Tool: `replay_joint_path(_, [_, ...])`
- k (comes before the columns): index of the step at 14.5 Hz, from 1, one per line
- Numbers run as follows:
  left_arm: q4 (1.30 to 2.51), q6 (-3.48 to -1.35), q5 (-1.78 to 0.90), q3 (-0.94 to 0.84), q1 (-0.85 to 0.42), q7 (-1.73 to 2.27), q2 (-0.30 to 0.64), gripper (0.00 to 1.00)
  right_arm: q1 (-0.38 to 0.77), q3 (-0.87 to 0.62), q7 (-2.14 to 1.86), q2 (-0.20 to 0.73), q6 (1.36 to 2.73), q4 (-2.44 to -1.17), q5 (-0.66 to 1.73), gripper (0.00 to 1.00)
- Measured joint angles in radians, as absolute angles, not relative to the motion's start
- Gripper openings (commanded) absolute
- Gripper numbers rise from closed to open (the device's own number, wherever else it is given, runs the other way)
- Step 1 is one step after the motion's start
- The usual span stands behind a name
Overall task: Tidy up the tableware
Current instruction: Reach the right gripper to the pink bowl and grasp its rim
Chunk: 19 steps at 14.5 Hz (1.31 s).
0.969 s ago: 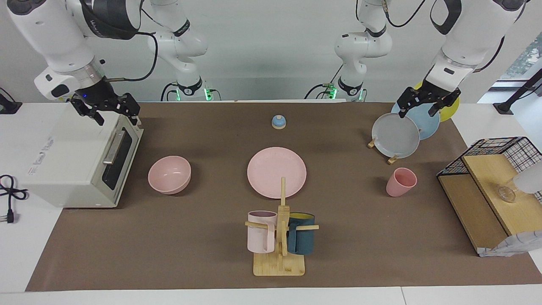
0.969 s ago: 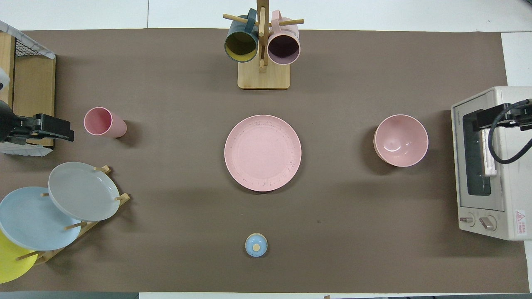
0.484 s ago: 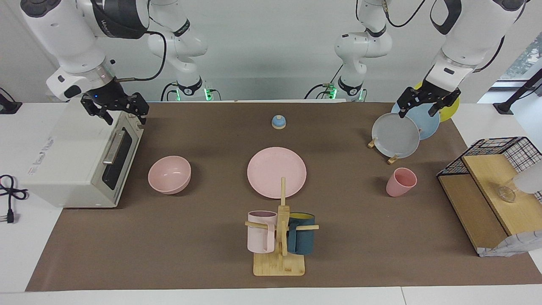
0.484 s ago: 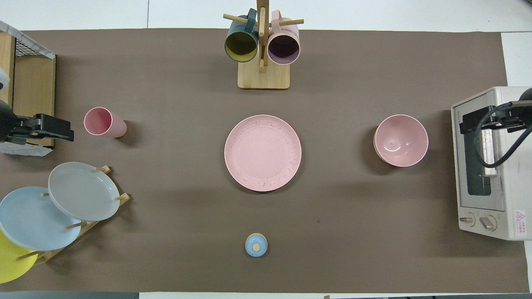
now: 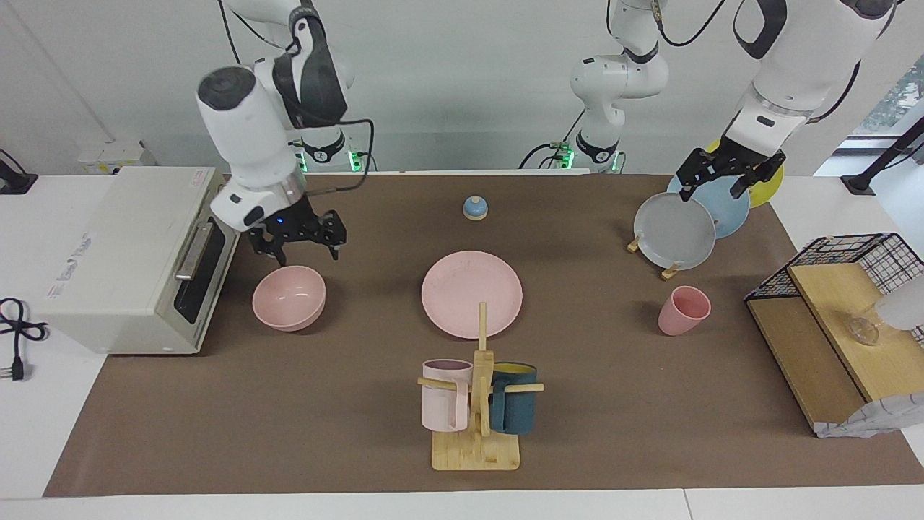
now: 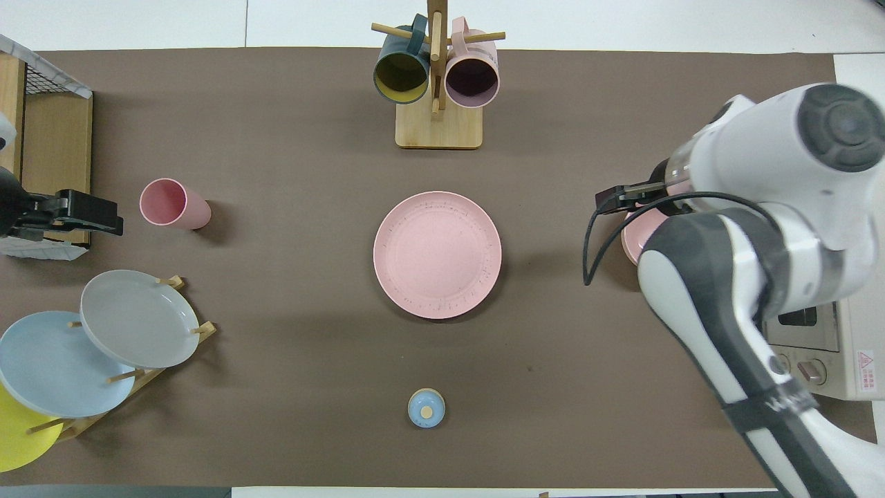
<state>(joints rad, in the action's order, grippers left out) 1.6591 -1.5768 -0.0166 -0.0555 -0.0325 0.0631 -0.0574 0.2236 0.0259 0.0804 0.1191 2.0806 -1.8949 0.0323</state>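
Hovering right gripper [image 5: 298, 246] over bowl [image 5: 289, 297], fingers spread

The right gripper [image 5: 297, 242] hovers open over the pink bowl [image 5: 289, 297], at its twelve o'clock rim. The left gripper [image 5: 729, 177] waits, open, near the pink cup.

We are seeing a white toaster oven [image 5: 123, 256] sitting at the right arm's end of the table. A wooden mug tree [image 5: 478, 404] is holding a pale pink mug [image 5: 444, 395] and a dark teal mug [image 5: 514, 408]. A small blue bell [image 5: 475, 208] is resting near the robots. Grey [image 5: 673, 231], blue [image 5: 725, 206] and yellow [image 5: 766, 184] plates are leaning in a wooden rack, and a wire-and-wood shelf [image 5: 841, 318] is standing at the left arm's end.
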Motion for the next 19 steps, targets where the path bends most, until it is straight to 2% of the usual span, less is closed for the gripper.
replay_joint_path(3, [1.659,-1.577,-0.017,-0.055,-0.032,0.063,-0.057,1.00,0.224,0.032,0.082,0.171,2.286,-2.048,0.032,1.00])
replay_joint_path(5, [1.659,-1.577,-0.017,-0.055,-0.032,0.063,-0.057,1.00,0.223,0.036,0.081,0.177,2.329,-2.104,0.023,1.00])
replay_joint_path(6, [1.659,-1.577,-0.017,-0.055,-0.032,0.063,-0.057,1.00,0.222,0.036,0.081,0.176,2.329,-2.108,0.009,0.95])
replay_joint_path(10, [1.659,-1.577,-0.017,-0.055,-0.032,0.063,-0.057,1.00,0.217,0.036,0.079,0.172,2.328,-2.117,-0.014,0.42])
replay_joint_path(12, [1.659,-1.577,-0.017,-0.055,-0.032,0.063,-0.057,1.00,0.216,0.036,0.076,0.173,2.328,-2.128,-0.054,0.00])
replay_joint_path(16, [1.659,-1.576,-0.017,-0.055,-0.032,0.063,-0.057,1.00,0.219,0.035,0.076,0.174,2.302,-2.125,-0.089,0.00])
replay_joint_path(19, [1.659,-1.576,-0.017,-0.055,-0.032,0.064,-0.057,1.00,0.234,0.033,0.075,0.169,2.211,-2.066,-0.100,0.00])
